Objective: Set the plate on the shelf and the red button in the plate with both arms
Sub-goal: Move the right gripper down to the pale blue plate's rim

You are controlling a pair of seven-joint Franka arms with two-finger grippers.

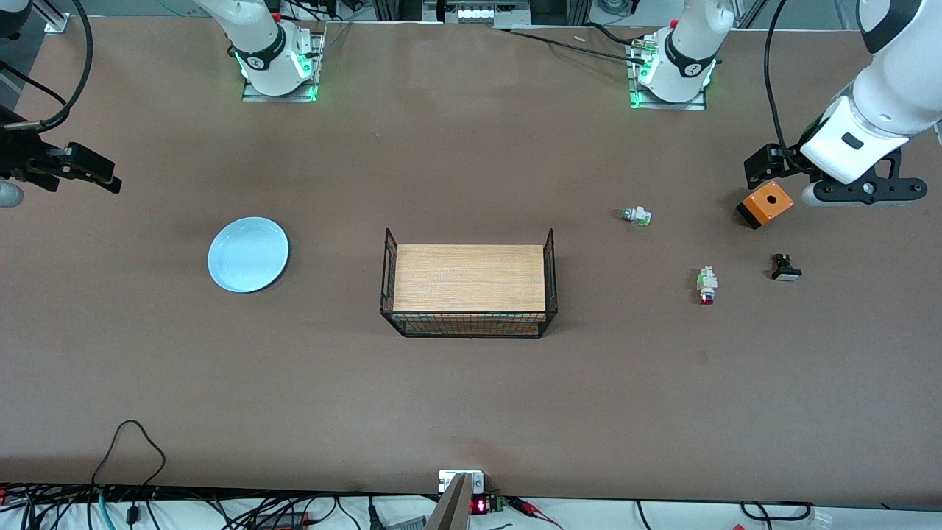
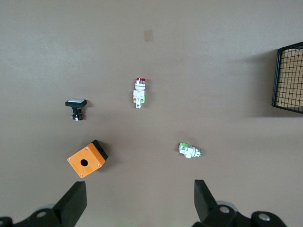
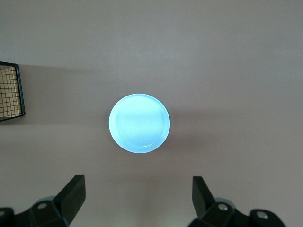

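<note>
The light blue plate (image 1: 248, 254) lies flat on the table toward the right arm's end; it also shows in the right wrist view (image 3: 139, 123). The red button (image 1: 706, 285), white-grey with a red cap, lies on its side toward the left arm's end and shows in the left wrist view (image 2: 139, 91). My left gripper (image 1: 868, 191) hangs open and empty high over the table beside the orange box; its own view (image 2: 140, 198) shows the jaws wide apart. My right gripper (image 1: 11, 188) is at the view's edge, open and empty (image 3: 137, 196), high above the table beside the plate.
A black wire basket with a wooden floor (image 1: 468, 288) stands at the table's middle. An orange box (image 1: 765, 205), a black button with a white cap (image 1: 786, 268) and a white part with a green/silver tip (image 1: 637, 216) lie around the red button.
</note>
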